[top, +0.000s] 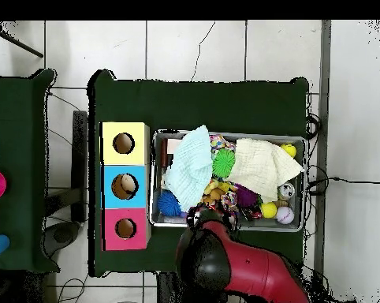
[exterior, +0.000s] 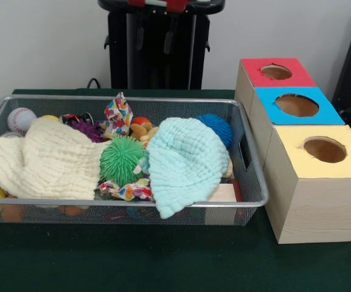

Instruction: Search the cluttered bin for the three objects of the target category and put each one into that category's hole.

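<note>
Bin (exterior: 255,176) cluttered, arm (top: 232,268) drawn back.
Green spiky ball (exterior: 121,159) lies between cream cloth (exterior: 47,159) and mint cloth (exterior: 184,161); fingers' state: open.

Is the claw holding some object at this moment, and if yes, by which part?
No, it is holding nothing. The claw itself shows in the front view; the red arm is seen from overhead, at the edge of the bin.

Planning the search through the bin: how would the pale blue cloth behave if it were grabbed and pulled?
The pale blue waffle-textured cloth looks floppy: it drapes over hidden items and hangs over the wire mesh bin's front rim. It would likely sag and bunch when lifted. It touches the green spiky ball, which might get dragged along.
</note>
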Robot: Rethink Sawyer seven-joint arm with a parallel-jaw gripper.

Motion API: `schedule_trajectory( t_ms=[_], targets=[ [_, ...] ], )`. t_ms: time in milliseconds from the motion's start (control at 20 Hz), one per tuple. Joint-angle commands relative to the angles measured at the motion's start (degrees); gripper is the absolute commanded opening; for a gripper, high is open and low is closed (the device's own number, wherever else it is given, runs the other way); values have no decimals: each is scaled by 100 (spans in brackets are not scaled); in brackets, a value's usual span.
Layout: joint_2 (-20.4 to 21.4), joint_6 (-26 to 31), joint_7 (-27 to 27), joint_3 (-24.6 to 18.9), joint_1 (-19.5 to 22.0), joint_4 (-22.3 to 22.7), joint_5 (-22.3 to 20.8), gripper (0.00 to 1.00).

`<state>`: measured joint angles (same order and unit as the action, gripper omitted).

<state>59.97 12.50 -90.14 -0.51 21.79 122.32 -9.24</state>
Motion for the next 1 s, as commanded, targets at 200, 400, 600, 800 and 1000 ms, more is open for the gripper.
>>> schedule_trajectory(
  t_ms=[200, 400, 600, 800, 1000],
  targets=[
    [-237, -41, -702, -1032, -19, 27, 142, 100],
    [-515, -326, -933, -951, -237, -48, 158, 100],
    [-858, -775, -1108, -915, -440, -170, 187, 100],
    [-1120, -1206, -1230, -724, -671, -319, 200, 100],
    [-1329, -1465, -1130, -649, -703, -520, 149, 100]
  ],
)
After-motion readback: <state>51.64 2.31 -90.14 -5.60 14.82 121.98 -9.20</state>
